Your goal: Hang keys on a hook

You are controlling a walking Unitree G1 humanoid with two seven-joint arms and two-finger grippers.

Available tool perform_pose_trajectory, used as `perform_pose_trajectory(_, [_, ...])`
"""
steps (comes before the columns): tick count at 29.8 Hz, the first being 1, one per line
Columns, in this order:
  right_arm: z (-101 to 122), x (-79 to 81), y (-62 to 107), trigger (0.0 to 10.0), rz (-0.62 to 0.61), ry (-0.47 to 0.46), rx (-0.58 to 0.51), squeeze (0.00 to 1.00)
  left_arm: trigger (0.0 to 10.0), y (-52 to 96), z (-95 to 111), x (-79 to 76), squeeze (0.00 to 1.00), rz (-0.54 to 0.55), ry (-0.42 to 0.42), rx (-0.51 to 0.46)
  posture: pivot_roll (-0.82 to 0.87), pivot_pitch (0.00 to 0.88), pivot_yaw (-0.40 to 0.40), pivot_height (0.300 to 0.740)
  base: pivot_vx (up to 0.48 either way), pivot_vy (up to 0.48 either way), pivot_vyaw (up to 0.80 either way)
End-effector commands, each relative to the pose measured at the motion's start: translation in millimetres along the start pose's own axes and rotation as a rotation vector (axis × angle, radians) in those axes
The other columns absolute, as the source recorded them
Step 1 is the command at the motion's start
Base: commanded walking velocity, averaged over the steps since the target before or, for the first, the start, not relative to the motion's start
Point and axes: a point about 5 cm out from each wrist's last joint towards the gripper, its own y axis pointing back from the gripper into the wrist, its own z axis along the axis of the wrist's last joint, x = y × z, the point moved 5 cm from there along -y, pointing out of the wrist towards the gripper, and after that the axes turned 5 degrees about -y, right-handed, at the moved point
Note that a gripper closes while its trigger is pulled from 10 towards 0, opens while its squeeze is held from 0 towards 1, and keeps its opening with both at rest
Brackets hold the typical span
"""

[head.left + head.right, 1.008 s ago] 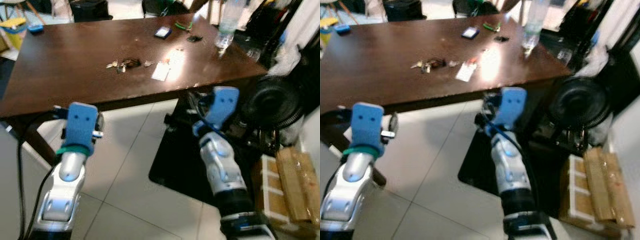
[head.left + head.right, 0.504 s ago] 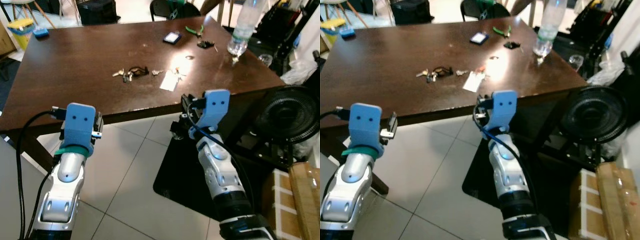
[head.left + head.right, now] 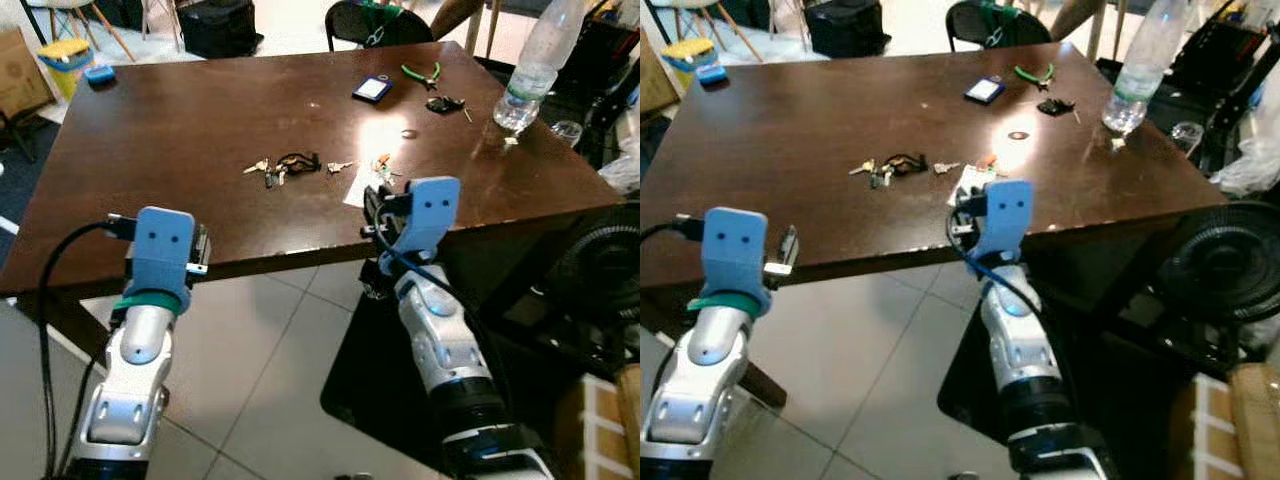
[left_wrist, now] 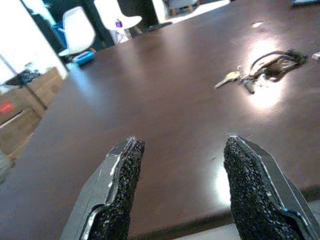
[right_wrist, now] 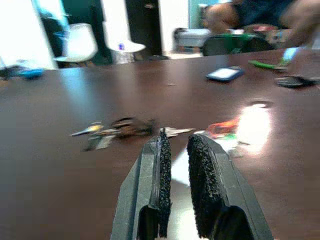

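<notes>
Keys (image 3: 285, 166) lying mid-worktop (image 3: 150, 140), untouched. My right gripper (image 5: 175, 150) hovering at near edge, fingers nearly closed; left gripper (image 4: 182, 160) gaping wide. Risk: narrow gap pushing flat keys, not catching ring; white card (image 3: 357, 192) nearby getting snagged.

Lived-in home, dining or work room. Large dark wooden tabletop (image 3: 180, 130) on pale tiled floor (image 3: 260, 340). Chairs at top of frame: white one (image 4: 80, 30), dark one (image 3: 370, 20). Cardboard box (image 3: 25, 85) upper left, black bag (image 3: 215, 22) on floor, black fan (image 3: 1225, 275) at right. Plastic water bottle (image 3: 530, 65) and green pliers (image 3: 422, 72) scattered on top.
</notes>
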Motion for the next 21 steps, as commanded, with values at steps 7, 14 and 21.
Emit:
perform_pose_trajectory(7, [-4.4,1.4,1.3,10.0,-0.001,-0.006,0.007,0.0,10.0,2.2,-6.8,3.3,0.0,0.006,-0.014,0.016,-0.03,0.096,0.073,0.74,0.467,0.0,0.0])
perform_pose_trajectory(14, [-5.4,1.8,1.5,10.0,0.002,-0.005,0.009,0.0,10.0,2.6,-7.1,3.3,0.0,0.006,-0.012,0.016,-0.03,0.091,0.071,0.74,0.467,0.0,0.0])
perform_pose_trajectory(21, [-6.6,1.7,1.8,10.0,0.003,0.0,0.011,0.0,10.0,2.9,-7.5,2.8,0.0,0.005,-0.012,0.016,-0.03,0.087,0.07,0.74,0.465,0.0,0.0])
